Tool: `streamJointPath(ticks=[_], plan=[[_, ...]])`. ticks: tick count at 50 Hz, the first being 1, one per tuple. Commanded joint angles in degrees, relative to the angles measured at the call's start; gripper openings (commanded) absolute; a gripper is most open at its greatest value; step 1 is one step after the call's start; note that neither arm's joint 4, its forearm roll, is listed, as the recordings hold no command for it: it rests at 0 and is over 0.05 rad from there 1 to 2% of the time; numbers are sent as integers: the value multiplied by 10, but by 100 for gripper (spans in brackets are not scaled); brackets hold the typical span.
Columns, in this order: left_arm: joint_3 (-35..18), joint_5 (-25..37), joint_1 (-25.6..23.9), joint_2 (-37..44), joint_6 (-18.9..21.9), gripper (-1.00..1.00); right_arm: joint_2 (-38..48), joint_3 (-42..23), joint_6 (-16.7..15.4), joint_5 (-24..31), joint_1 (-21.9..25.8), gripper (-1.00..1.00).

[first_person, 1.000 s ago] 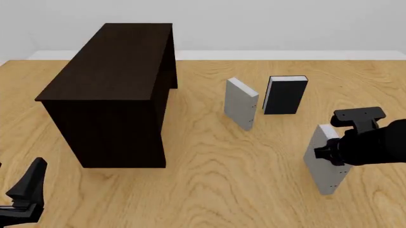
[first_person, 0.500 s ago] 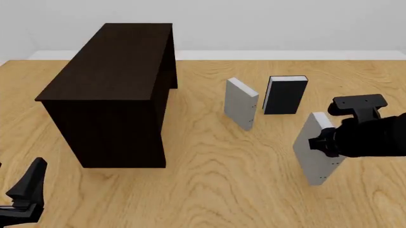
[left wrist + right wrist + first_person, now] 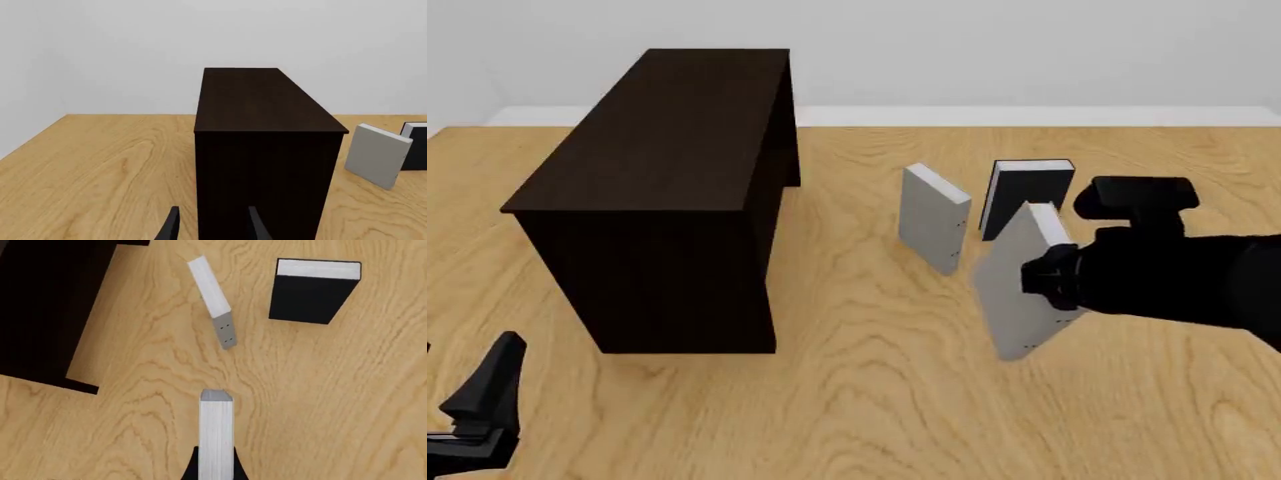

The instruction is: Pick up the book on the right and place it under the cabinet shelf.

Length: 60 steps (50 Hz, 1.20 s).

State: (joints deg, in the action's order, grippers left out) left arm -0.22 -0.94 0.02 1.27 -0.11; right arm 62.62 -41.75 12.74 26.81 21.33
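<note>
I had the book pinched in my right gripper, clear of the table and tilted, its top leaning toward 1 o'clock. In the front view it hung just at 4 o'clock of the other grey book and in front of the black book, partly covering that one's lower corner. From the right wrist I saw white page edges running straight out between my fingers, so the grip looked centred.

To do this carry well, I judged I should hold the pinch firm, swing wide around the grey book at about 10 o'clock of my load, and level the book out before sliding it in. The cabinet stood well apart at 9 o'clock. Which face opens I could not tell from here; the side toward me looked solid dark.

My left gripper sat idle at the near left corner, fingers spread, pointed at the cabinet's end.

Against a second earlier, the book had travelled leftward and away from me, from near the right edge to beside the two standing books, and had tipped further. The left arm had not moved.
</note>
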Motion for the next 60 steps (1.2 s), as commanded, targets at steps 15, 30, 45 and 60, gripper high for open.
streamJointPath(ticks=[15, 30, 45, 60], plan=[[0, 0, 0, 0, 0, 100, 30, -18, 109, -119, 112, -100], [0, 2, 1, -2, -1, 100, 79, -38, 133, -193, 133, -100], [-1, 2, 0, -2, 0, 100, 121, -53, 155, -252, 143, -100], [0, 5, 1, -5, 0, 100, 161, -55, 195, -335, 139, -100]])
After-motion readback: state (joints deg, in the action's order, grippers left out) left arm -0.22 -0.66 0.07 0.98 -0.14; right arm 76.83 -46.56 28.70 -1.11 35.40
